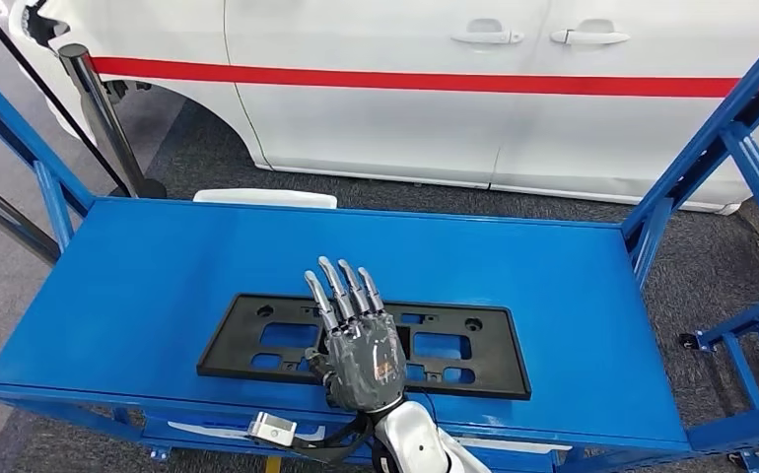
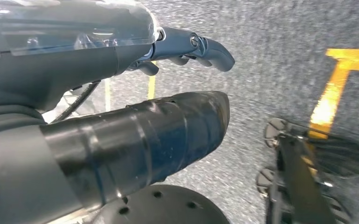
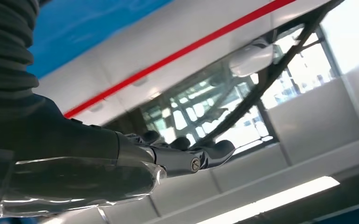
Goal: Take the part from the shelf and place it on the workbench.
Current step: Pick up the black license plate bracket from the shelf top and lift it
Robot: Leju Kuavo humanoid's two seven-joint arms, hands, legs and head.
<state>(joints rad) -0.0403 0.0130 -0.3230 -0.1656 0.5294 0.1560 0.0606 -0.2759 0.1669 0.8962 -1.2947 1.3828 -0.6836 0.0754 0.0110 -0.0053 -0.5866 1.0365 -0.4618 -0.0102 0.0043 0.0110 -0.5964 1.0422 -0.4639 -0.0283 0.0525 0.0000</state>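
A flat black plastic part (image 1: 459, 347), a long frame with rectangular cut-outs, lies on the blue shelf (image 1: 139, 286) near its front edge. My right hand (image 1: 356, 345) is spread flat, palm down, over the middle of the part. Its fingers point away from me and its thumb is at the part's front rail. I cannot tell whether it touches the part. In the right wrist view the right hand (image 3: 177, 156) holds nothing between its straight fingers. My left hand (image 2: 135, 140) hangs over the grey floor, with nothing between thumb and fingers.
A white car (image 1: 405, 89) with a red stripe stands close behind the shelf. Blue frame posts rise at the left (image 1: 55, 202) and right (image 1: 711, 158). A black stanchion post (image 1: 104, 118) stands back left. A yellow floor line (image 2: 331, 88) and a castor frame (image 2: 299, 172) lie below.
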